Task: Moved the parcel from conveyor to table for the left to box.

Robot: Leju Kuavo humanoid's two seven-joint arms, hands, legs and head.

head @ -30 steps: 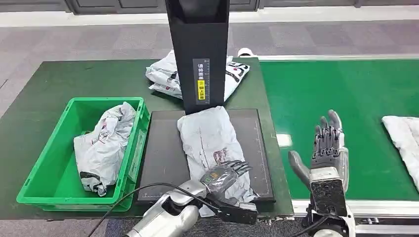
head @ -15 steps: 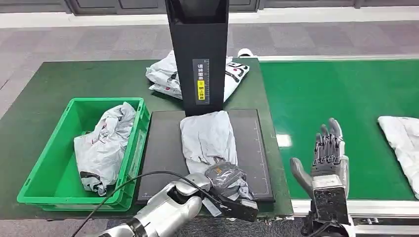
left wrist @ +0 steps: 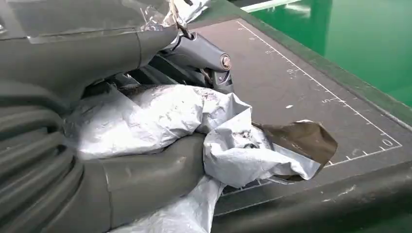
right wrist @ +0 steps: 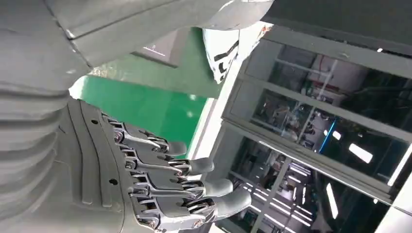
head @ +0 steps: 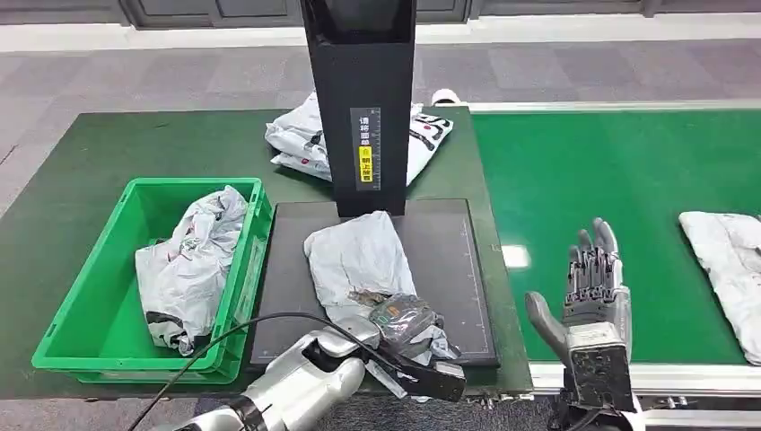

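A crumpled grey parcel (head: 359, 260) lies on the black mat (head: 449, 260) below the black scanner post. My left hand (head: 404, 319) grips the parcel's near end, and in the left wrist view the thumb and fingers (left wrist: 145, 174) are closed around the bunched grey plastic (left wrist: 160, 116). My right hand (head: 588, 287) stands upright over the near edge of the green conveyor (head: 610, 162), fingers (right wrist: 194, 184) straight and apart, holding nothing. Another grey parcel (head: 727, 260) lies on the conveyor at the right edge. The green box (head: 99, 314) on the left holds a grey parcel (head: 193, 260).
The black scanner post (head: 359, 99) rises from the far edge of the mat. Behind it two more white parcels (head: 305, 135) lie on the dark green table (head: 161, 144). A black cable (head: 224, 337) runs along my left arm near the box's corner.
My left hand kept its grip on the parcel's near end and dragged it leftward, bunching it up. The parcel on the conveyor drifted slightly left. My right hand has sunk slightly.
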